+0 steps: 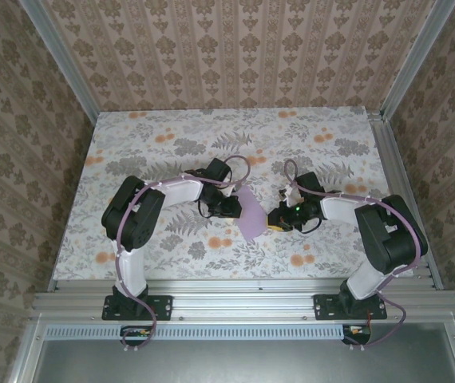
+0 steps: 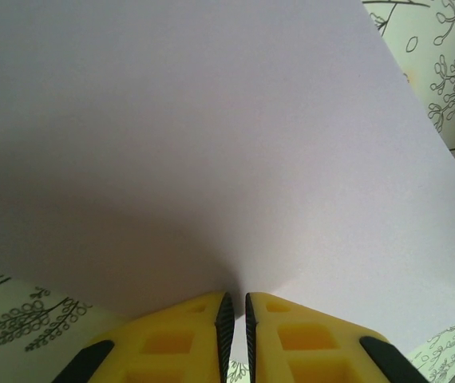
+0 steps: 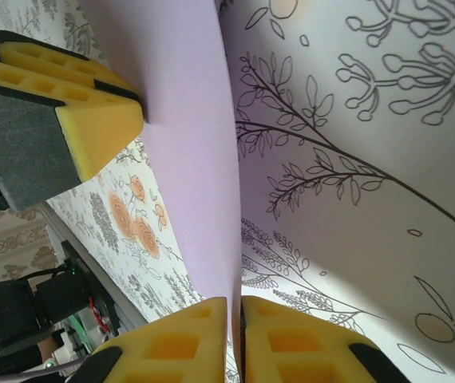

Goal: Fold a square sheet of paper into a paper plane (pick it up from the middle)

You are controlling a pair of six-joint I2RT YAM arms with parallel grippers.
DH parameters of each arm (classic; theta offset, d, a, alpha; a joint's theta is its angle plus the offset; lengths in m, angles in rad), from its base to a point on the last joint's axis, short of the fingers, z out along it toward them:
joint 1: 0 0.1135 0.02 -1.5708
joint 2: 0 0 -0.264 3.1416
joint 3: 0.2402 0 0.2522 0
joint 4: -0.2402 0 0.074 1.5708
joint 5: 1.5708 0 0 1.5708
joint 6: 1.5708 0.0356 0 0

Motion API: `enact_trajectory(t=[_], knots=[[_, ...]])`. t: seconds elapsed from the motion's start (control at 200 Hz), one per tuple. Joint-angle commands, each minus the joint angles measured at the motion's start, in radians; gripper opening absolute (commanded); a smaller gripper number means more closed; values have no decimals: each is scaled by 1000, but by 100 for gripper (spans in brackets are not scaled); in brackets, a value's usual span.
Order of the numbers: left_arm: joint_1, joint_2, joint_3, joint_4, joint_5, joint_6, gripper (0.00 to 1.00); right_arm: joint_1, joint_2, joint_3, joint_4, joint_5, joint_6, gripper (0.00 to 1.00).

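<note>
The square sheet of paper (image 1: 251,215) is pale lilac and hangs above the middle of the table, held up between both grippers. My left gripper (image 1: 234,206) is shut on its left edge. In the left wrist view the sheet (image 2: 211,144) spreads out from the tips of that gripper (image 2: 235,307). My right gripper (image 1: 277,222) is shut on the opposite edge. In the right wrist view the sheet (image 3: 191,144) runs edge-on into the right gripper (image 3: 234,319), and the left gripper's fingers (image 3: 100,128) pinch it at the far end. The paper plane is out of view.
The floral tabletop (image 1: 172,136) lies open around both arms. An aluminium rail (image 1: 243,303) runs along the near edge by the arm bases. Patterned walls (image 1: 20,120) close in the left, back and right sides.
</note>
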Motion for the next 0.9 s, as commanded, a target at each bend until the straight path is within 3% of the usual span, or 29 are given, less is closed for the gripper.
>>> enact_trajectory(t=[0.0,0.745,0.9], knots=[[11,47,-20,-107,-62,33,17,3,-13,30,-55,33,-32,13],[15,41,-27,-103,-51,36,17,-10,-24,31,-79,43,-50,15],[15,40,-25,-106,-48,37,17,-10,-31,32,-82,39,-52,6]])
